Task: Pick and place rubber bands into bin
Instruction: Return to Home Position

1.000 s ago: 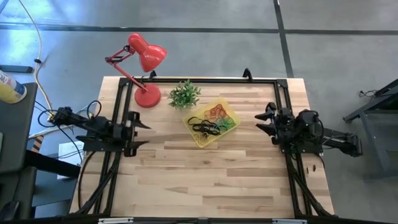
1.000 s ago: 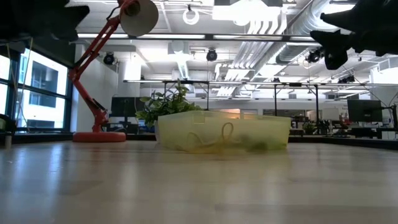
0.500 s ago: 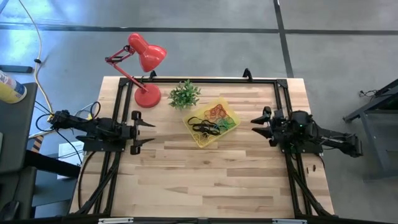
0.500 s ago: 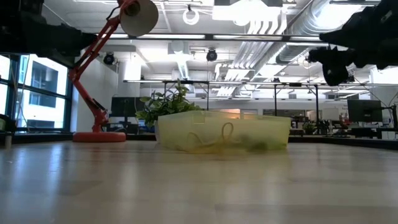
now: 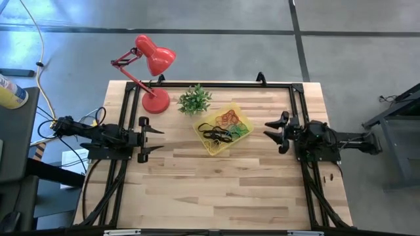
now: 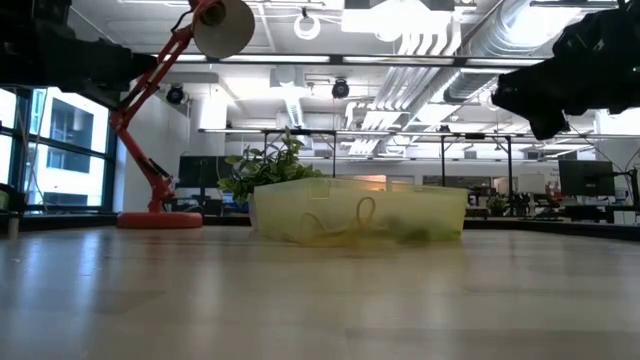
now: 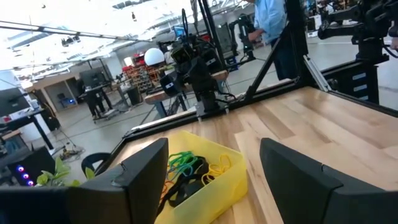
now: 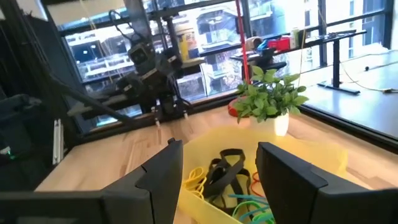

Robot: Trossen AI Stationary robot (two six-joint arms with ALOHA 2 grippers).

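Translucent yellow bin [image 5: 224, 128] mid-table, angled; tangled black, orange, green, yellow rubber bands [image 5: 223, 129] inside.

Person [image 7: 268, 15] cropped at top edge, rubber bands [image 6: 350, 226] blurred inside bin [image 6: 440, 205]

You're seeing rubber bands [image 5: 222, 129] lying in the bin [image 5: 243, 117]; plant [image 5: 194, 99], lamp [image 5: 155, 101] sitting behind it; left gripper [image 5: 161, 139], right gripper [image 5: 266, 129] flanking.

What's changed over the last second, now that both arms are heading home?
The left gripper slid a little toward the bin, then stopped. The right gripper edged inward as its arm swung straight. Both are open and empty. The bin, rubber bands, lamp and plant stayed put.
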